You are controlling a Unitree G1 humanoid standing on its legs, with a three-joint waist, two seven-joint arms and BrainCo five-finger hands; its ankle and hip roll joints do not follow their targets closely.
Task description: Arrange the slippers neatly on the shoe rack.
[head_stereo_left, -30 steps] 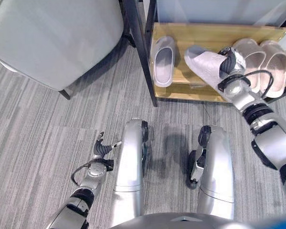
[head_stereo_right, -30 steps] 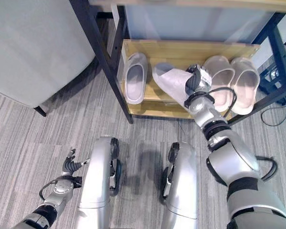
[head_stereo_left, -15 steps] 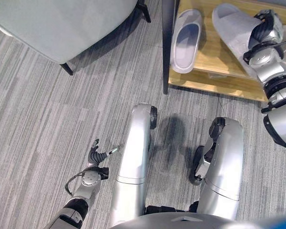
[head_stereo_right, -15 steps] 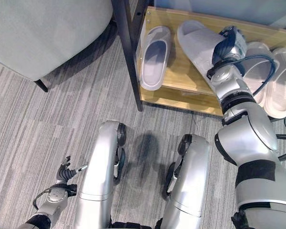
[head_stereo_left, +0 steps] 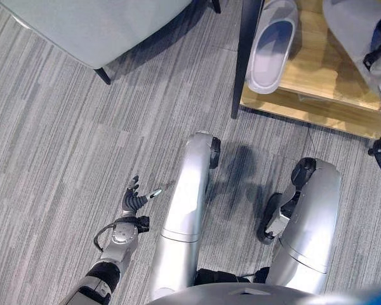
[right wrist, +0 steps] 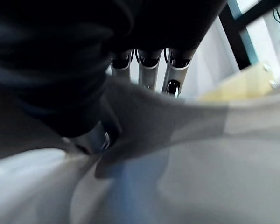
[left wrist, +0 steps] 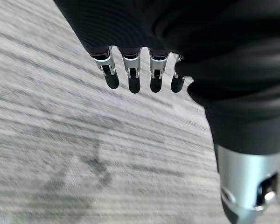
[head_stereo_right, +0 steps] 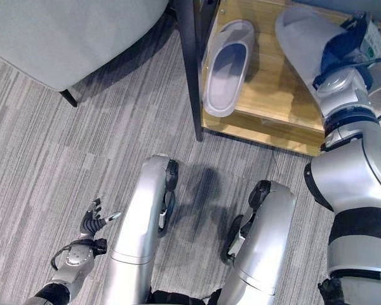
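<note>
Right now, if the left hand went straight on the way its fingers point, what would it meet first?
Probably the floor. The left hand hangs open over the grey carpet, fingers pointing forward and down. The line seems to pass left of the shoe rack and reach the floor before the grey chair, but depth is unclear.

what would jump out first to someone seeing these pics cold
Likely the right robot hand gripping a pale slipper that lies slanted over the wooden shoe rack. Beside it, a matching slipper lies flat at the rack's left end by the black post. The left robot hand hangs open and empty over the grey floor.
</note>
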